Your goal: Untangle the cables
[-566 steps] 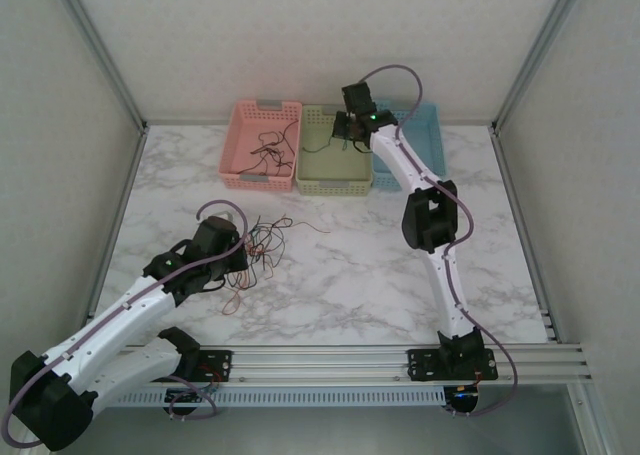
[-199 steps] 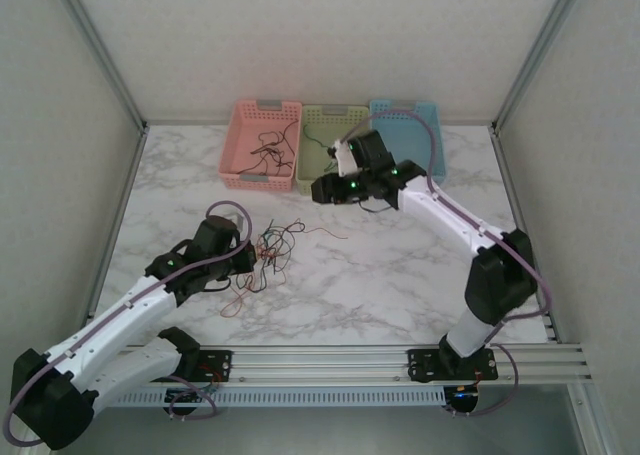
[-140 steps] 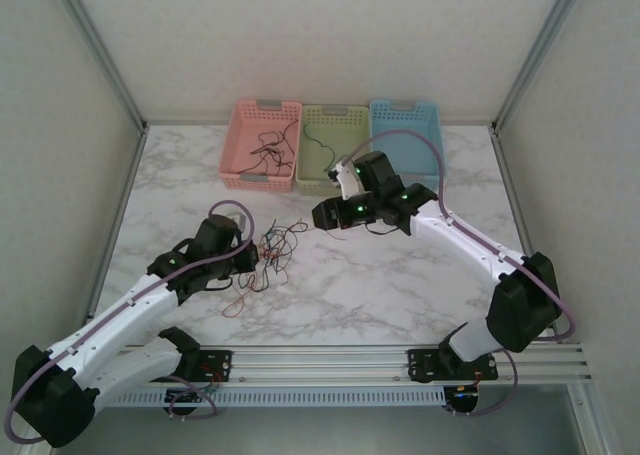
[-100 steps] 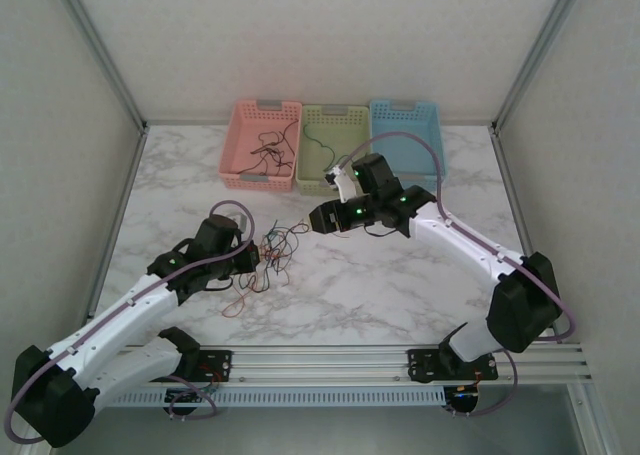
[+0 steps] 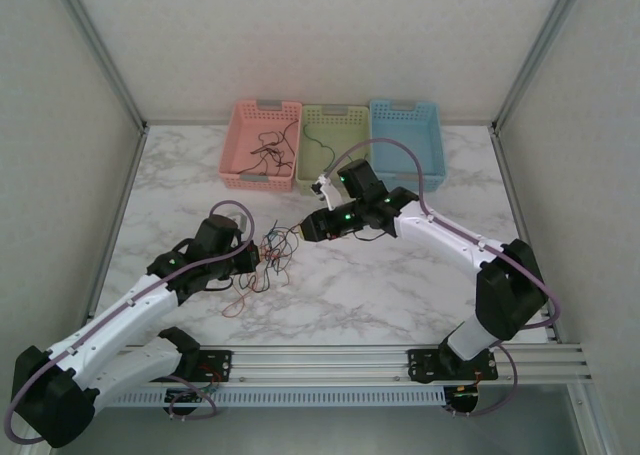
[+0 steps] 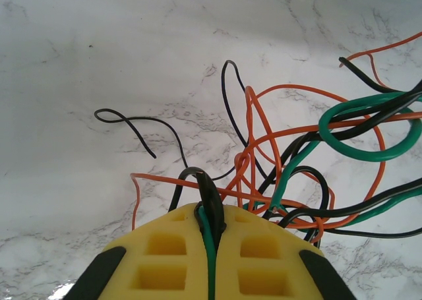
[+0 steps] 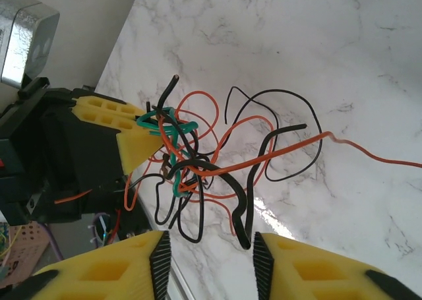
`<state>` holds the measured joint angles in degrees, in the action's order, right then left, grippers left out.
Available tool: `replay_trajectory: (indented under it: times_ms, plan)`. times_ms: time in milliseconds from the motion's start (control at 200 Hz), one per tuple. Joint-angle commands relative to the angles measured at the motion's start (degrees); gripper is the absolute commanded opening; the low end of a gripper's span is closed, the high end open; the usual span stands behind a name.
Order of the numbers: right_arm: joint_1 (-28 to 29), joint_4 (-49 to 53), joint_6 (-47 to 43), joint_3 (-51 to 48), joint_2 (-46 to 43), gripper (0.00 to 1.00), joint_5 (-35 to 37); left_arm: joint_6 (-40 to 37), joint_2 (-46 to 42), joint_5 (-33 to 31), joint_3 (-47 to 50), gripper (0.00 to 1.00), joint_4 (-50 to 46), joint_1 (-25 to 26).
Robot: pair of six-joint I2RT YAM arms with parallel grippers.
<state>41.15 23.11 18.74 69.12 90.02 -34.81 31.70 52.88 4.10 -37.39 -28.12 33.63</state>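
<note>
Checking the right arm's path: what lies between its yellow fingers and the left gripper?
In the right wrist view, the tangle of thin black, orange and green cables, held by the left gripper.

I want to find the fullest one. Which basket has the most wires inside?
The pink basket, leftmost in the row, with several dark wires. The green basket shows one green wire; the blue basket, none I can see.

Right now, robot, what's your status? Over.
Left gripper shut on cables, green and black strands pinched. Right gripper open, next to the knot. Not yet untangled. Baskets behind, out of the way.
</note>
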Motion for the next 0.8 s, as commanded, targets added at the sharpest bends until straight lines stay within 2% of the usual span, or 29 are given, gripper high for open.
replay_trajectory:
  times_ms: [0, 85, 150, 195, 285, 360, 501, 666, 796]
  plan:
    - [0.25, -0.52, -0.4, 1.96, 1.08, 0.34, -1.49, -0.41, -0.76, 0.82, -1.51, 0.0, -0.17, -0.4]
    - [0.25, -0.44, -0.44, 2.22, 1.39, 0.26, -1.39, -0.41, -1.19, 0.84, -1.37, 0.0, -0.19, -0.41]
    - [0.25, -0.28, -0.62, 2.46, 1.26, 0.26, -1.02, -0.48, -1.38, 0.82, -1.37, 0.0, -0.35, -0.4]
    - [0.25, 0.59, -1.17, 2.85, 1.13, 0.3, -0.51, -0.57, -1.47, 0.82, -1.37, 0.0, -0.52, -0.4]
    - [0.21, 2.95, -3.78, 3.79, -0.01, 0.48, 1.23, -0.68, -1.69, 0.61, -1.46, 0.0, -1.13, -0.4]
    - [0.25, 2.72, -6.35, 2.98, -3.15, 0.53, 4.19, -0.47, -2.12, 0.38, -1.79, 0.0, -2.14, -0.4]
    - [0.25, -3.76, -10.12, -2.51, -10.23, 0.59, 9.74, 0.54, -5.47, 2.22, -2.88, 0.0, -2.73, -0.4]
    - [-0.09, -11.81, -9.94, -10.11, -14.82, 0.6, 15.82, -0.15, -7.68, 1.41, -4.99, 0.0, -6.02, -0.39]
    - [-1.07, -17.49, -10.03, -14.63, -15.86, 0.6, 14.99, 0.26, -8.73, 2.93, -5.42, 0.0, -6.12, -0.4]
